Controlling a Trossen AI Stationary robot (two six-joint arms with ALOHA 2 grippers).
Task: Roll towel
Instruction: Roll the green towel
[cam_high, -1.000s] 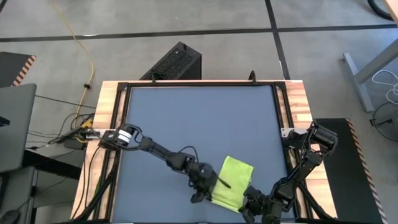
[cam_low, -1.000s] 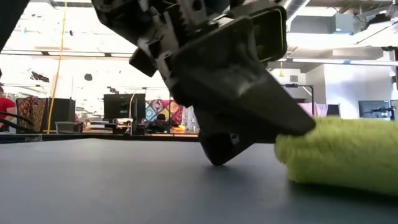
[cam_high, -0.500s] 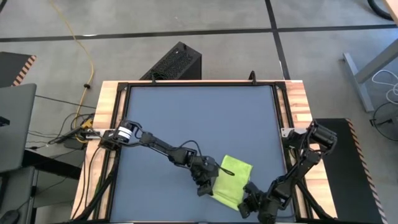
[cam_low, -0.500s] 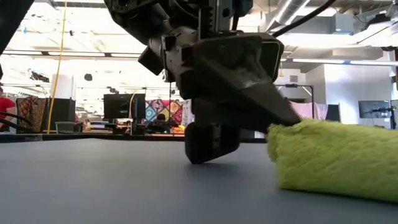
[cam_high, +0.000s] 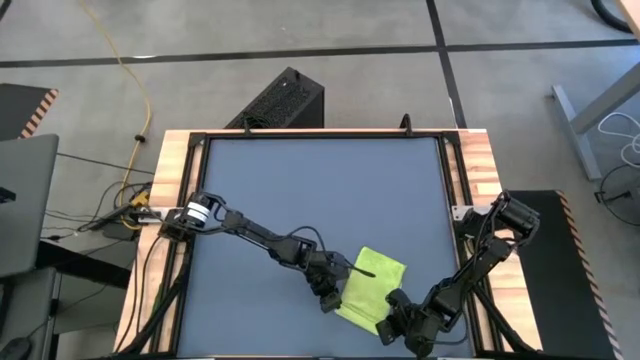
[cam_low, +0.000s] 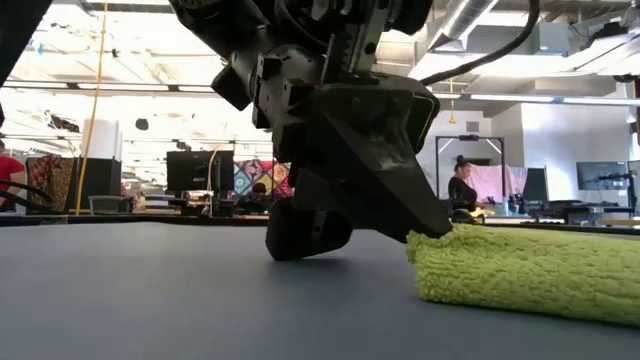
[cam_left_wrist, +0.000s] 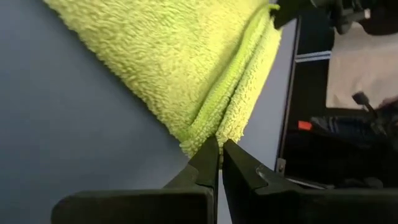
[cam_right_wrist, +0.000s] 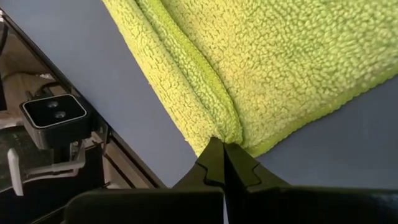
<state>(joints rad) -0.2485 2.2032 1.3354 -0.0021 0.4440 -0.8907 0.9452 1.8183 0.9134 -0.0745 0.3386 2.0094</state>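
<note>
Table (cam_high: 300, 180) carrying towel (cam_high: 368, 289), folded, lying flat nr front edge; left gripper (cam_high: 340, 287) w/ jaws pinching its left corner; right gripper (cam_high: 384, 318) w/ jaws pinching front corner, both closed on cloth.

No readable text, label, brand, number or sign appeared anywhere in these views, on the table or beyond it
</note>
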